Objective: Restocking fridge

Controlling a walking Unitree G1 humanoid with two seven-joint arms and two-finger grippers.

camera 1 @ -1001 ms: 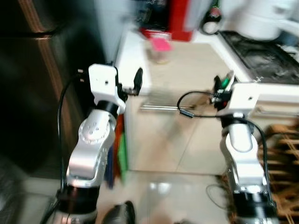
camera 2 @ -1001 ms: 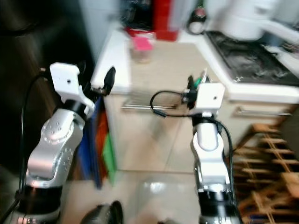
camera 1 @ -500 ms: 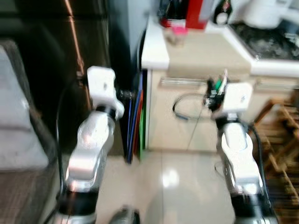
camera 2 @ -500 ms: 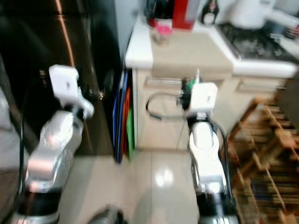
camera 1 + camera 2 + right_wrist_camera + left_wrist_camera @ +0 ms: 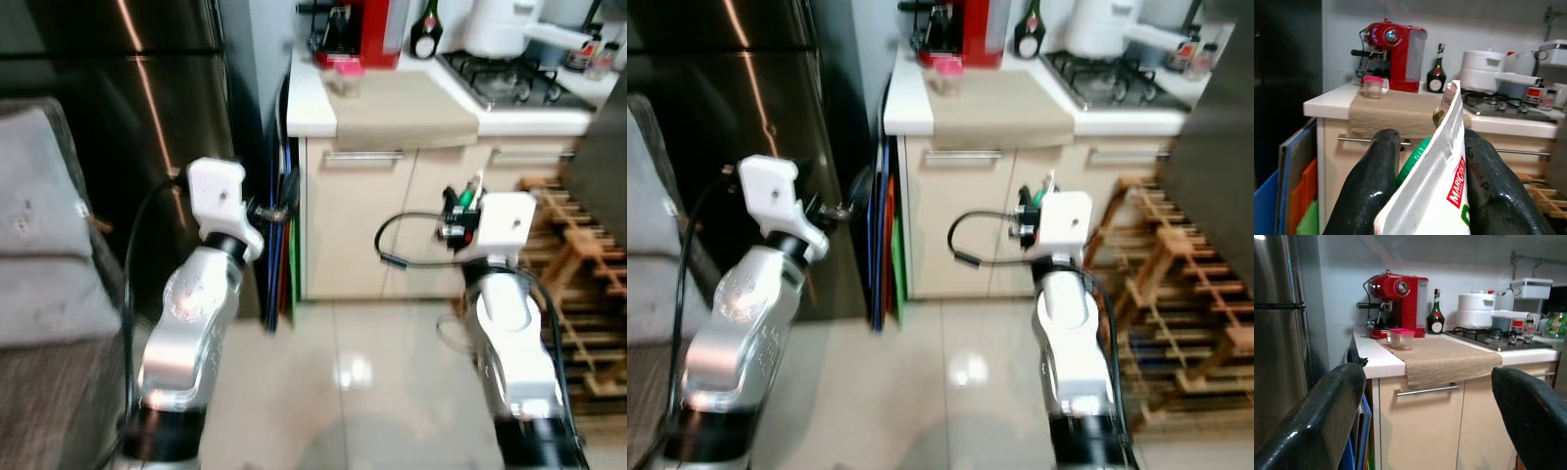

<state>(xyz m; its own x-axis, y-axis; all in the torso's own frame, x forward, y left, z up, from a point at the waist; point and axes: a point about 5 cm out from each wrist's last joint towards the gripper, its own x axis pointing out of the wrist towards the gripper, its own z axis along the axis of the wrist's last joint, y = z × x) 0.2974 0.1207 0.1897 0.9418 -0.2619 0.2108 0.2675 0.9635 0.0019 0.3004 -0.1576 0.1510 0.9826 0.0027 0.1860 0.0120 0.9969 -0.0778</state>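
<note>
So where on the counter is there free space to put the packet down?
The front of the tan cloth is bare, between the small pink-lidded tub and the counter edge. The back is crowded: red coffee machine, dark bottle. The stove takes the right side. The right gripper holds the packet.

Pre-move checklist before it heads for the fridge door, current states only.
1. Right gripper clamped on the white packet: ok, a finger presses each side.
2. Left gripper free for the door: ok, fingers apart, nothing between them.
3. Fridge door: shut, not ok for stocking yet.
4. Fridge handle located: cannot tell.
5. Colored boards stay clear of the left arm: ok, they stand between fridge and cabinet.
6. Wooden rack beside the right arm: close, watch on turning.
</note>
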